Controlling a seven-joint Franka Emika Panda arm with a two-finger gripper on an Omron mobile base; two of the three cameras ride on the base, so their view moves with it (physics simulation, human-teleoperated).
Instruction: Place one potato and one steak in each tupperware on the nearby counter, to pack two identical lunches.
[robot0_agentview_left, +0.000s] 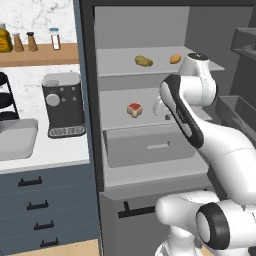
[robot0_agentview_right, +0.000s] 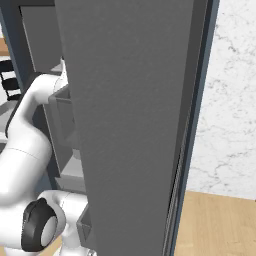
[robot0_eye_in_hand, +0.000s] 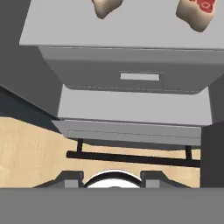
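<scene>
While the fridge stands open, two potatoes sit on its upper shelf: one potato (robot0_agentview_left: 143, 61) toward the middle, a second potato (robot0_agentview_left: 175, 58) to its right, well apart from each other. One shelf down lies a steak (robot0_agentview_left: 134, 109), red on top with a pale rim; the hand view shows that steak (robot0_eye_in_hand: 197, 13) at its top right and another steak (robot0_eye_in_hand: 105, 6) at its top left, both on the shelf edge above a grey drawer (robot0_eye_in_hand: 131, 74). The white arm's upper link crosses in front of the right half of the steak shelf in the left base view, hiding what lies behind it. The pincer itself is hidden there; its tips are spread apart, holding nothing I can see. Left of the fridge runs the tabletop (robot0_agentview_left: 45, 157), carrying a coffee machine (robot0_agentview_left: 62, 104). The open fridge door (robot0_agentview_right: 130, 125) blocks most of the right base view.
</scene>
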